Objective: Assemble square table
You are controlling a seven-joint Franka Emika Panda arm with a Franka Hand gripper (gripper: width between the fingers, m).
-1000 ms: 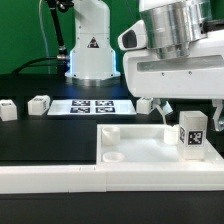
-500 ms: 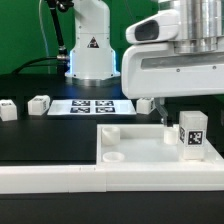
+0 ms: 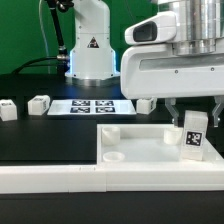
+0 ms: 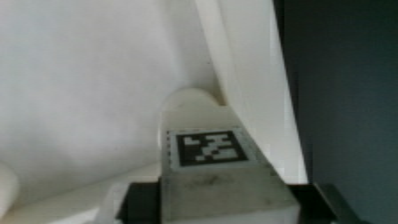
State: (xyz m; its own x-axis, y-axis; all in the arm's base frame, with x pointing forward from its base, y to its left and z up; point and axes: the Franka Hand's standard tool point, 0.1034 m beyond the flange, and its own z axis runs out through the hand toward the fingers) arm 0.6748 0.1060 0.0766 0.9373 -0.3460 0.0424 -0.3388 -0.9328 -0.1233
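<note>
Okay, the gripper (image 3: pixel 193 108) straddles the upright leg (image 3: pixel 193 133), which stands toward 3 o'clock on the square top (image 3: pixel 135 150) in the exterior view. You can't tell if the jaws pinch it yet. Risk: an off-centre squeeze tips the leg, or it slips on the lift. A loose leg (image 3: pixel 146 103) sits near, at 12 o'clock. Two other legs (image 3: pixel 40 103) and the marker board (image 3: pixel 95 106) lie at 10 o'clock, well apart.

The leg (image 3: pixel 193 151) is white with a black-and-white tag (image 3: pixel 194 131), the square top (image 3: pixel 135 131) white, the table (image 3: pixel 40 138) black.
</note>
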